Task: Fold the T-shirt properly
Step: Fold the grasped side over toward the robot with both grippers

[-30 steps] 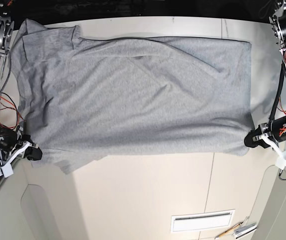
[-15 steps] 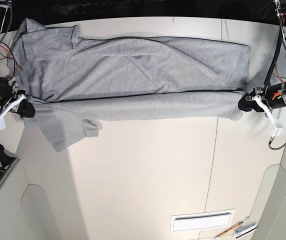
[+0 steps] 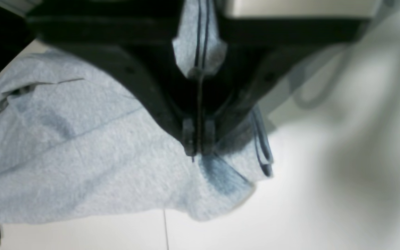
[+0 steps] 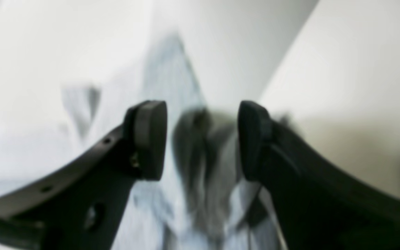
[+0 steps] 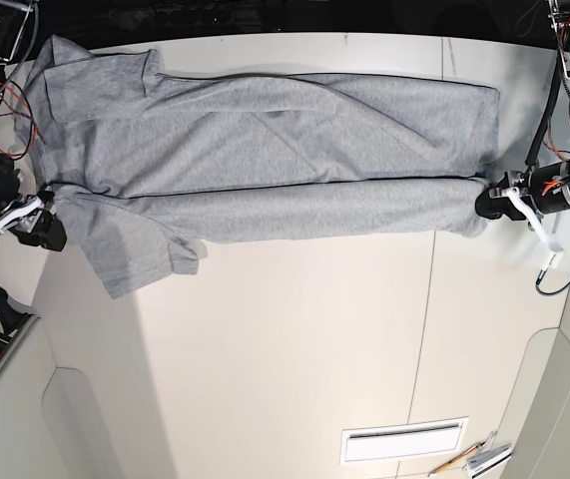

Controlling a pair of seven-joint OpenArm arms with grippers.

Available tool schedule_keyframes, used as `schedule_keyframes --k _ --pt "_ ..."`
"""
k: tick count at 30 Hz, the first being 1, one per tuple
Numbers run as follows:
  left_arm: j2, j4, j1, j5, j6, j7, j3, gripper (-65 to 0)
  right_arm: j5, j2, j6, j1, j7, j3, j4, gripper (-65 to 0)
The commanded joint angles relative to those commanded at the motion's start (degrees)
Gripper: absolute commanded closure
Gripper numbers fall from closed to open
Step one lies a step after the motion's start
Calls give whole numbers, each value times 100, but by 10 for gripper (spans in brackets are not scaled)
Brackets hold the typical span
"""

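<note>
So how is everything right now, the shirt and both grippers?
Shirt: partly folded, its near edge doubled over, with a loose flap sticking out near the right gripper.
Left gripper: shut on the shirt.
Right gripper: open, fingertips apart, at the shirt.
</note>
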Motion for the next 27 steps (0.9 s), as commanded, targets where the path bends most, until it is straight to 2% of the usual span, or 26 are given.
schedule_keyframes --k 2,4,7,11,16,20,25,27 --pt "0 0 0 0 0 0 0 0 -114 -122 0 256 0 66 -2 -321" --pt "2 0 0 2 0 -37 0 0 -505 -247 -17 490 20 17 -37 -321" --pt "2 0 -2 11 0 -81 0 0 -903 -313 -151 809 304 -247 -326 -321" --pt "2 0 0 42 0 -81 0 0 -1331 -323 -170 1233 669 -682 -1132 -321" --pt "31 0 -2 37 0 -127 0 0 -1523 -326 -166 1449 887 -1241 -1971 -321" --pt "236 0 -2 42 0 -125 0 0 -1648 -326 -166 1447 898 -1609 -2155 -321" --pt "376 0 -2 61 0 -122 0 0 -1543 -382 -116 1447 855 -1746 -2153 -320" --pt "376 0 -2 131 0 -122 0 0 -1543 -446 -52 1447 850 -1746 -2151 -280"
